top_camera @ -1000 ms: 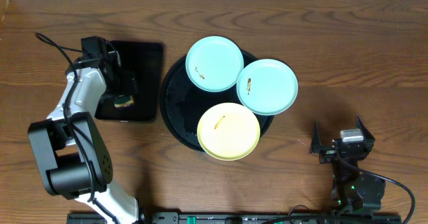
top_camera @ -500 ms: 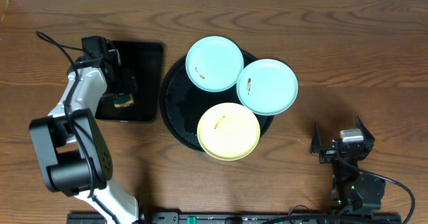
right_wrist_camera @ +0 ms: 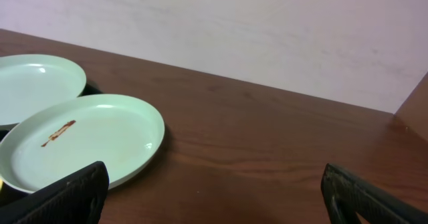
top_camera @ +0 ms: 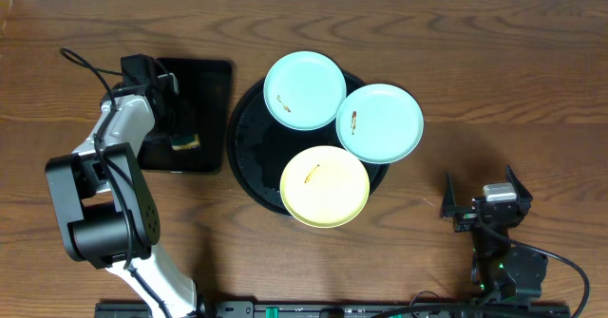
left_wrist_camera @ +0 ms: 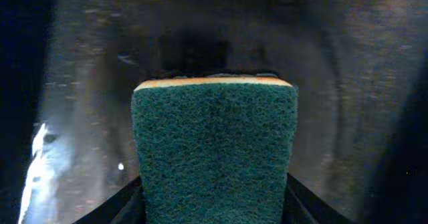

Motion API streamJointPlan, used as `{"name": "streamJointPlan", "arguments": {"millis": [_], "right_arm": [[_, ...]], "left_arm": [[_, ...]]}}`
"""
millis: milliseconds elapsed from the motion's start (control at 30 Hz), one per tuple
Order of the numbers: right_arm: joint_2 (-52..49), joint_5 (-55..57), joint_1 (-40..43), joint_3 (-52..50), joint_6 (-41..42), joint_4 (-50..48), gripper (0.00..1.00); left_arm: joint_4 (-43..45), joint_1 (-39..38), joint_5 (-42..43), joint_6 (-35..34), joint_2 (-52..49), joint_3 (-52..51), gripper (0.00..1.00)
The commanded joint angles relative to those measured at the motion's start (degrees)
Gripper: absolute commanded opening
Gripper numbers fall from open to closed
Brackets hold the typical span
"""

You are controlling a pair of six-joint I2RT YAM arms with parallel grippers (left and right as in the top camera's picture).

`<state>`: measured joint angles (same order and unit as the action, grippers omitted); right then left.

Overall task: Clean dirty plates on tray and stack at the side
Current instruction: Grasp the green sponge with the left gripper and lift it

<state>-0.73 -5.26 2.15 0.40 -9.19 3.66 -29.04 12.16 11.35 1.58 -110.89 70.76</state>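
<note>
Left hand (top_camera: 179, 131) hung over rectangular tray (top_camera: 211, 90), fingers flanking green sponge (left_wrist_camera: 214, 150); firm grip or not, could not tell. Streaked plates (top_camera: 325, 186) sat on round tray (top_camera: 249, 157), just right of that hand, far aqua plate (top_camera: 304, 90) nearest. Right hand (top_camera: 484, 204) gaped wide, empty, well apart.

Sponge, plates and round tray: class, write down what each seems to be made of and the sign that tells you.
The sponge has a coarse dark green fibrous scouring face on a yellow layer, likely foam. The plates are smooth, softly shiny pastels, probably plastic, though ceramic cannot be excluded. The round tray is glossy black with speckled reflections, perhaps plastic or lacquer.
</note>
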Motion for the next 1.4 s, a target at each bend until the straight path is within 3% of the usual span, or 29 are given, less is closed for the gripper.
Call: {"name": "streamJointPlan", "arguments": {"millis": [0,200,767,933,1000,1067,1133,1167,1200,1233,1267,1367], "right_arm": [[0.11,0.33,-0.96,-0.09,1.03,0.22,0.99],[0.11,0.33,-0.96,-0.09,1.03,0.22,0.99],[0.11,0.33,-0.96,-0.09,1.03,0.22,0.99],[0.11,0.33,-0.96,-0.09,1.03,0.22,0.99],[0.11,0.33,-0.96,-0.09,1.03,0.22,0.99],[0.11,0.33,-0.96,-0.09,1.03,0.22,0.99],[0.11,0.33,-0.96,-0.09,1.03,0.22,0.99],[0.11,0.33,-0.96,-0.09,1.03,0.22,0.99],[0.11,0.33,-0.96,-0.09,1.03,0.22,0.99],[0.11,0.33,-0.96,-0.09,1.03,0.22,0.99],[0.11,0.33,-0.96,-0.09,1.03,0.22,0.99],[0.11,0.33,-0.96,-0.09,1.03,0.22,0.99]], "left_arm": [[0.28,-0.13,3.63,0.33,-0.22,-0.24,0.61],[2.97,-0.13,3.61,0.33,-0.35,-0.31,0.76],[12.98,-0.13,1.27,0.33,-0.35,-5.64,0.73],[16.57,-0.13,1.27,0.33,-0.35,-7.45,0.62],[17.07,-0.13,1.25,0.33,-0.35,-7.43,0.49],[17.64,-0.13,1.25,0.33,-0.35,-7.43,0.27],[17.94,-0.13,1.27,0.33,-0.35,-7.43,0.20],[18.05,-0.13,1.27,0.33,-0.35,-7.43,0.21],[18.08,-0.13,1.27,0.33,-0.35,-7.43,0.39],[18.05,-0.13,1.25,0.33,-0.33,-7.43,0.66],[17.99,-0.13,1.27,0.33,-0.33,-7.43,0.73],[16.06,-0.13,1.27,0.31,-0.33,-7.43,0.76]]}}
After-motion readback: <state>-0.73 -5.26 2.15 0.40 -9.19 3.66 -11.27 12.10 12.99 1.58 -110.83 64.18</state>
